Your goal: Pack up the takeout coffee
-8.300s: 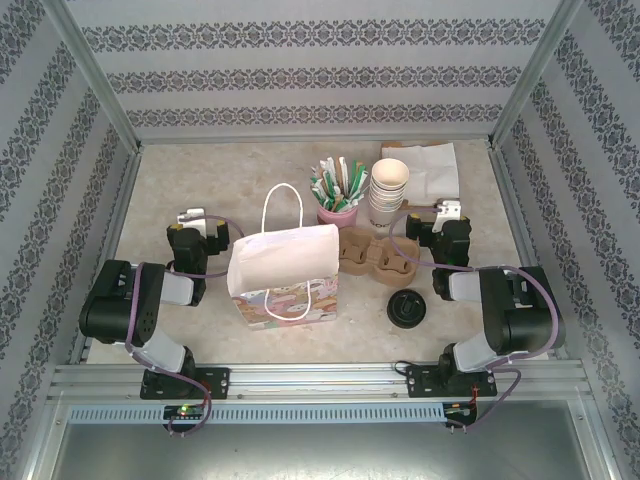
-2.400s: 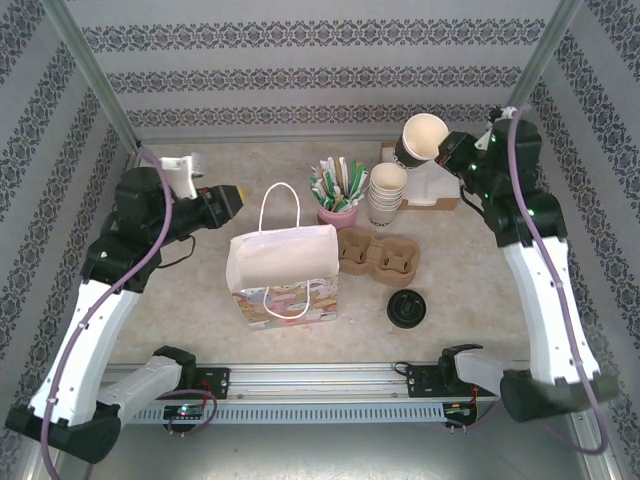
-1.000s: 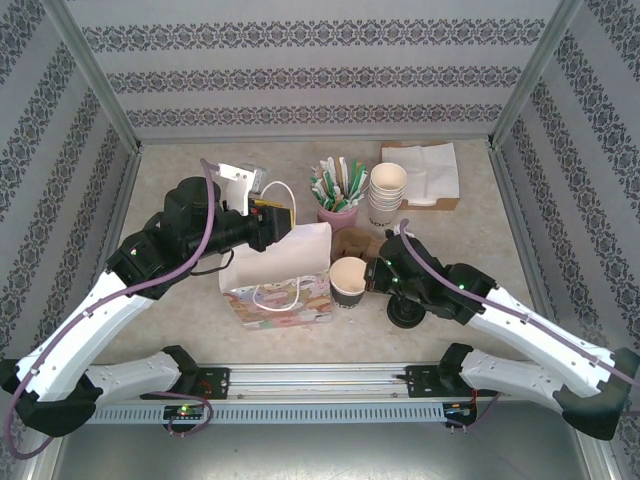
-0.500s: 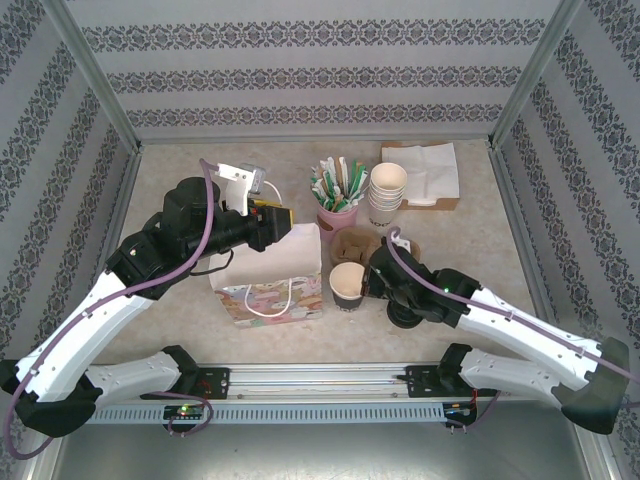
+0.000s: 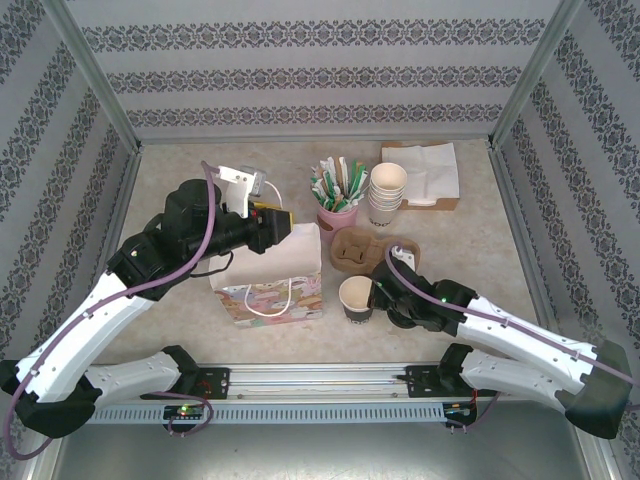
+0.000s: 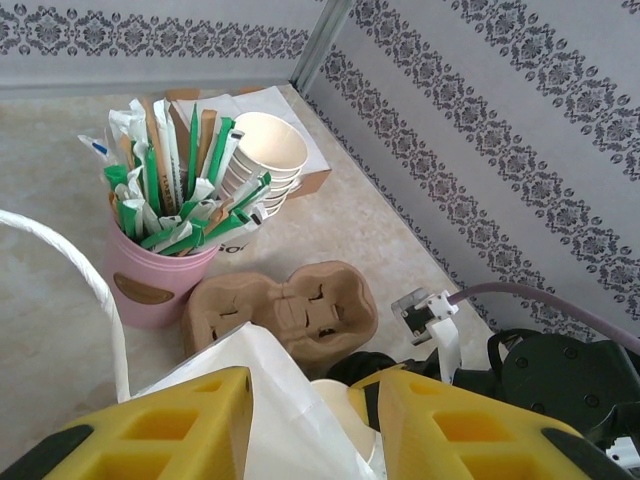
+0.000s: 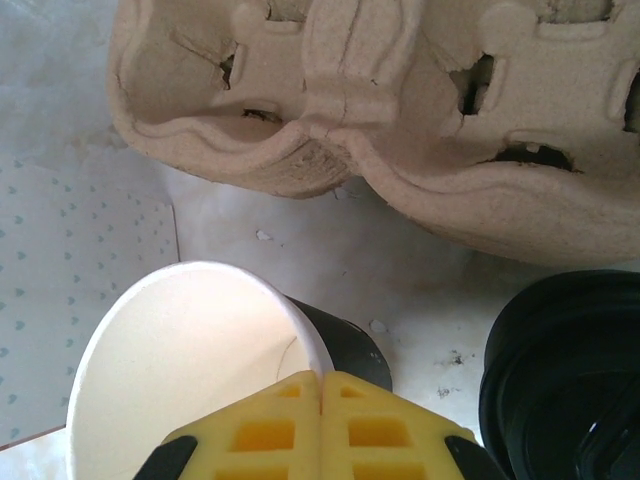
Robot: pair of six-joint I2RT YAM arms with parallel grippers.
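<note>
A lidless paper cup (image 5: 355, 297) with a cream inside and a dark outer wall stands upright on the table right of the white paper bag (image 5: 268, 270). My right gripper (image 7: 322, 385) is shut on the rim of this cup (image 7: 180, 350). No lid sits on it, and a lidded takeout coffee is out of view. My left gripper (image 6: 315, 410) is open at the bag's top right corner, with the bag's paper edge (image 6: 270, 400) lying between its yellow fingers. From above, the left gripper (image 5: 285, 225) is over the bag's top edge.
Black lids (image 7: 570, 370) are stacked just right of the cup, under my right arm. A brown pulp cup carrier (image 5: 375, 250) lies behind it. Farther back stand a pink holder of stirrers (image 5: 337, 213), stacked lidless cups (image 5: 388, 195) and napkins (image 5: 425, 170).
The right gripper has carried the lidless cup a little toward the near edge and to the right. A second ago the bag shifted left under the left gripper; since then it has stayed put.
</note>
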